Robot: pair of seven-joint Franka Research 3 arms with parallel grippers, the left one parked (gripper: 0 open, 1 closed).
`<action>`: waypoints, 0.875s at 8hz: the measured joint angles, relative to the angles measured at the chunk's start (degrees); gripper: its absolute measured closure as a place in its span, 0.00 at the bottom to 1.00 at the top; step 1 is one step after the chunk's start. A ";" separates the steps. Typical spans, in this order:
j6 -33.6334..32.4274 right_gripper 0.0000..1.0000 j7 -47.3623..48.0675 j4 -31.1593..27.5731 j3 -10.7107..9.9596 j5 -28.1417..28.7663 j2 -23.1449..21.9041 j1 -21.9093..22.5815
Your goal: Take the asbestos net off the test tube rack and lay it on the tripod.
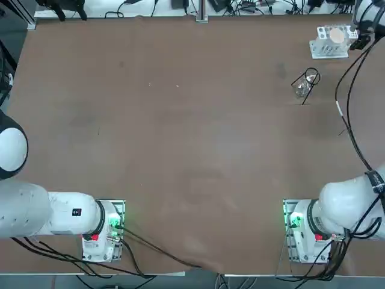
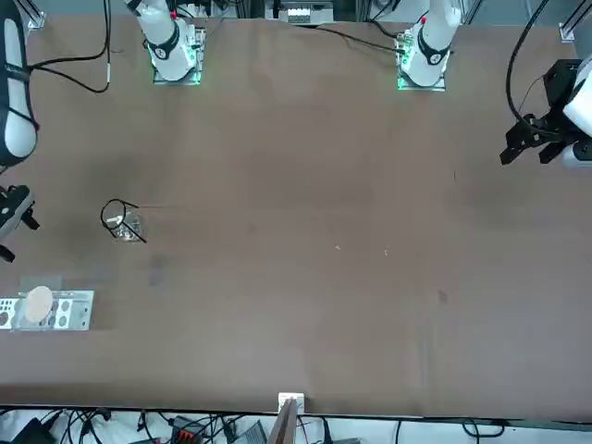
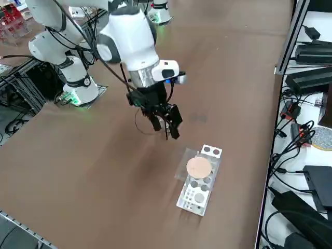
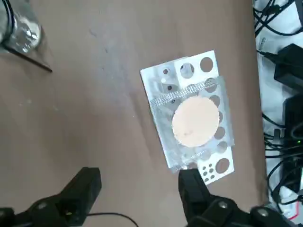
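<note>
The white test tube rack (image 3: pixel 198 197) lies near the table's far right corner, also visible in the top view (image 1: pixel 328 51) and the wrist view (image 4: pixel 206 64). The asbestos net (image 4: pixel 195 120), grey mesh with a beige disc, rests flat on the rack (image 3: pixel 198 167) (image 1: pixel 336 36) (image 2: pixel 38 302). The dark wire tripod (image 1: pixel 307 82) (image 2: pixel 120 220) (image 4: pixel 21 38) stands a short way from the rack, toward the robot. My right gripper (image 3: pixel 167 123) (image 4: pixel 139 187) hovers above the table beside the rack, open and empty, with one finger (image 4: pixel 191 182) near the rack's end.
Cables and power bricks (image 3: pixel 311 78) lie beyond the table's right edge. More cables (image 1: pixel 240 6) run along the far edge. The rack (image 2: pixel 65 314) sits close to that corner of the brown table (image 1: pixel 192 150).
</note>
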 joint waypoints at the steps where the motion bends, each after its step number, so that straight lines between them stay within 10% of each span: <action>1: 3.69 0.00 -2.50 -0.89 0.00 0.00 0.99 -0.14; 7: 17.96 0.06 -5.54 -1.31 0.37 -0.14 8.99 -0.15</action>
